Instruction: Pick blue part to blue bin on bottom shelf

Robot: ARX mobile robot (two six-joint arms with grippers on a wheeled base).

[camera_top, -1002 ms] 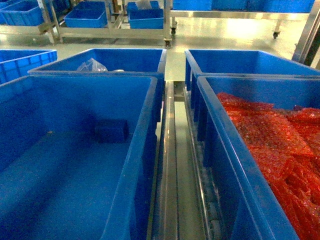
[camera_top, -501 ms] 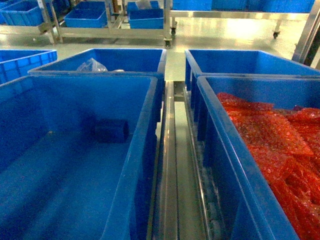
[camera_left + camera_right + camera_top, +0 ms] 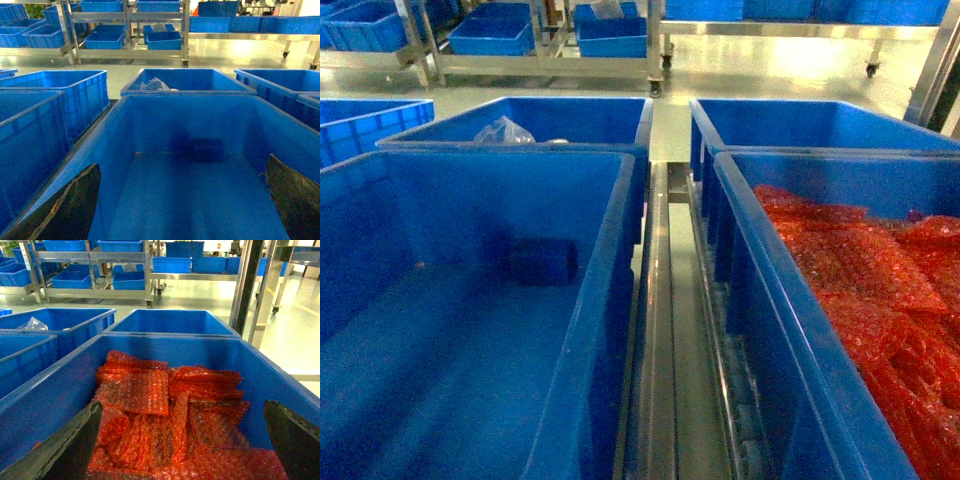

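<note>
The left gripper (image 3: 182, 200) hung wide open over the blue bin (image 3: 125, 107), so dropping straight onto the blue part (image 3: 207, 150) at its back wall looked best.

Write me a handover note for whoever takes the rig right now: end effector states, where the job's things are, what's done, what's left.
Left end effector: open, empty, poised over the near left blue bin.
Right end effector: open, empty, over the bin of red bubble-wrap bags.
Blue part: lying on the floor of the left bin, near its far wall.
Both bins sit either side of the bottom shelf's centre rail.
Done: the part appears to be in a blue bin already.
Left: confirm that is the target bin.
</note>
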